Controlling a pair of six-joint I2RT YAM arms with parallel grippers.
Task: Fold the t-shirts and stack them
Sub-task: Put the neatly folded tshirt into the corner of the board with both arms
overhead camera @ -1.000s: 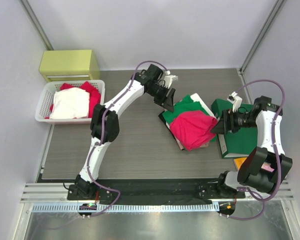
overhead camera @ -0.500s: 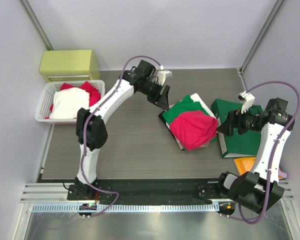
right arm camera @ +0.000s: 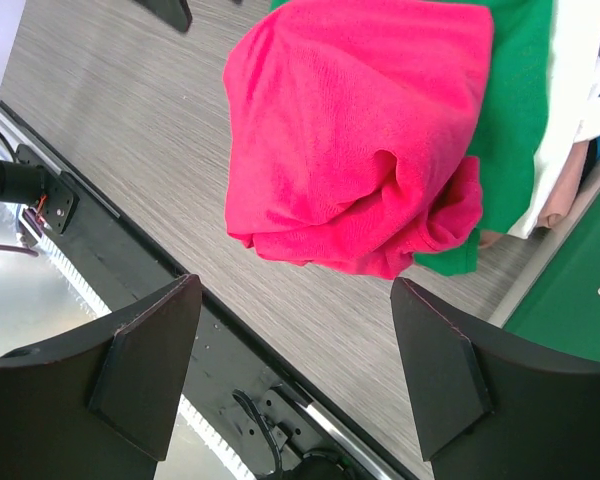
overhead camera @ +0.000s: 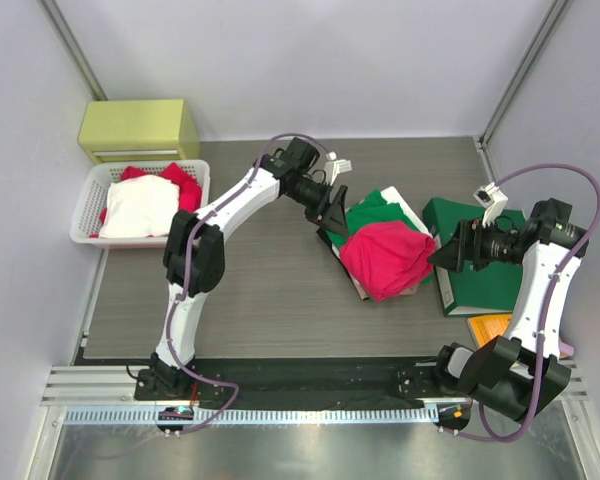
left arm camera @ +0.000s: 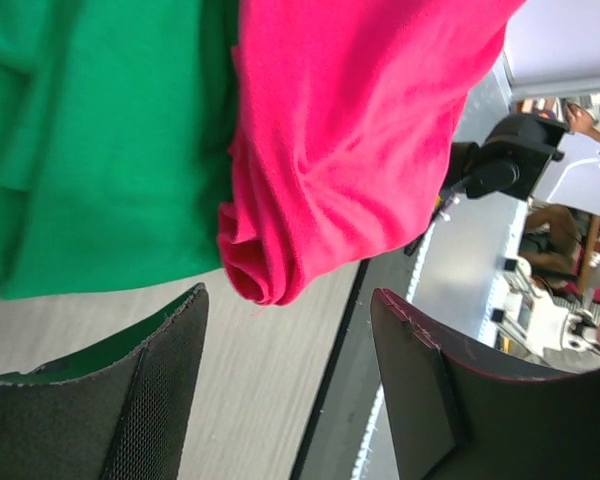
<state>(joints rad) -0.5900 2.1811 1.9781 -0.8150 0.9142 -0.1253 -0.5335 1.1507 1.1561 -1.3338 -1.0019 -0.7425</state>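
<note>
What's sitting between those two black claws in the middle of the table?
The top view shows a stack of shirts: a pinkish-red t-shirt bunched on a green t-shirt, between the left gripper and the right gripper.

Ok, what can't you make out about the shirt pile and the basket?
Top view: the pink-red shirt and green shirt cover the pile; layers beneath cannot be counted.
Top view: white cloth hides most of the red cloth in the basket.
Top view: the right arm covers part of an orange item.
Left wrist: the frame edges cut off the green shirt.
</note>
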